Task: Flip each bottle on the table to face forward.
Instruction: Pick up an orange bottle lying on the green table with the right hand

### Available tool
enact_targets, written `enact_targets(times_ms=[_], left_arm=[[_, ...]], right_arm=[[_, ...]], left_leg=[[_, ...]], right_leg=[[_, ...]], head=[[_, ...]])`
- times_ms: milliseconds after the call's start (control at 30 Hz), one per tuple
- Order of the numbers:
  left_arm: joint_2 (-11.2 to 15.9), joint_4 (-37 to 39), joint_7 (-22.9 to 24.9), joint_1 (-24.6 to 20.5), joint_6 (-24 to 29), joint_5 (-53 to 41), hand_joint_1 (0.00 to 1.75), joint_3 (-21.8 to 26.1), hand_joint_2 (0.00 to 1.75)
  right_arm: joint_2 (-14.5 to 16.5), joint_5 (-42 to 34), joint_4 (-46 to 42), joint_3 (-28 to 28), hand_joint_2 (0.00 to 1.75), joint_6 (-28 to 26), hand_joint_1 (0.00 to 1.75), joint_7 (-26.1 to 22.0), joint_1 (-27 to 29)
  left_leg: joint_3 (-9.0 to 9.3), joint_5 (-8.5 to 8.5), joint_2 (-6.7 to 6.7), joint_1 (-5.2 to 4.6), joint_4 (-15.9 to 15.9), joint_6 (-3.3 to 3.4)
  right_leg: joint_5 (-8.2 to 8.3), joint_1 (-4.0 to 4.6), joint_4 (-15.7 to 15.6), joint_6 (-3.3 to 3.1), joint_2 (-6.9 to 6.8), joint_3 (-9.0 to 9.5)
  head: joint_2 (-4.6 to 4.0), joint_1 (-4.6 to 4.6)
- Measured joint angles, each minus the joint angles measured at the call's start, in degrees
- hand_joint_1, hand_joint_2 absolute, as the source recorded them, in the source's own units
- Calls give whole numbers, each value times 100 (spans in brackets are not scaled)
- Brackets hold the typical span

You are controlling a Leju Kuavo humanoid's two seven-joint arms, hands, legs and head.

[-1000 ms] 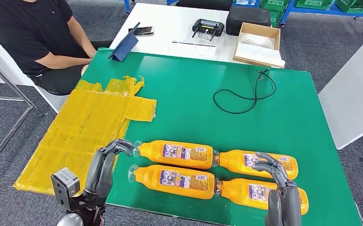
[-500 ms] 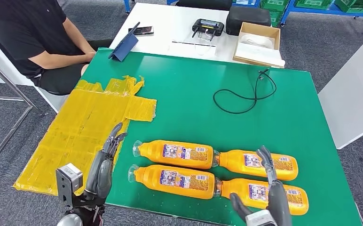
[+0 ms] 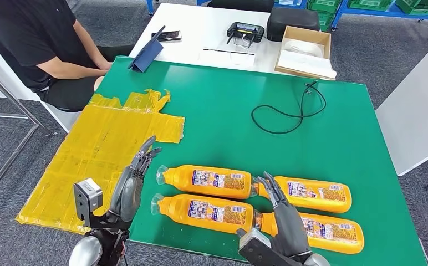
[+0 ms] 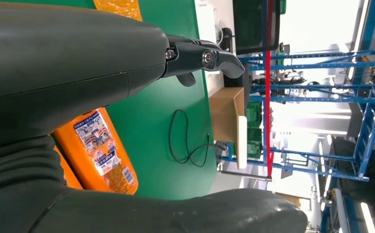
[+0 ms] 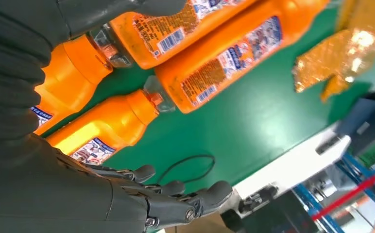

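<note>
Orange bottles lie on their sides on the green table in two rows of two, labels up. The far-left bottle and near-left bottle point their caps left. The far-right bottle and near-right bottle lie to their right. My left hand hovers beside the left caps with its fingers stretched out, holding nothing. My right hand is spread above the near-right bottle's neck, also holding nothing. The right wrist view shows the bottle necks below my fingers. A label-up bottle appears in the left wrist view.
A crumpled yellow sheet covers the table's left edge. A black cable loops at mid table. A person sits at the far left. A cardboard box, a controller and a tablet rest on the white table behind.
My left hand uncurled from the far-left bottle's cap and now stretches flat. My right hand moved left from the right bottles to the gap between the rows' halves, fingers spread.
</note>
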Motion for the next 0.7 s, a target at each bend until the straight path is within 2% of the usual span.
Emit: enact_targets(times_ms=[267,700], left_arm=[[57,268,58,-243,13,118,0,-166,0],[118,556,64,-458,11,213,0,-253,0]], right_arm=[[-94,512,688,530,175,213,0,351,-644],[-95,765,1641,1120,175,576,0,458,-1247]], left_leg=[[-3,0,-1,0,0,0],[-6,0,-1,0,0,0]], right_leg=[[0,0,0,0,0,-3],[0,0,1,0,-1,-4]], head=[[0,1],[0,2]])
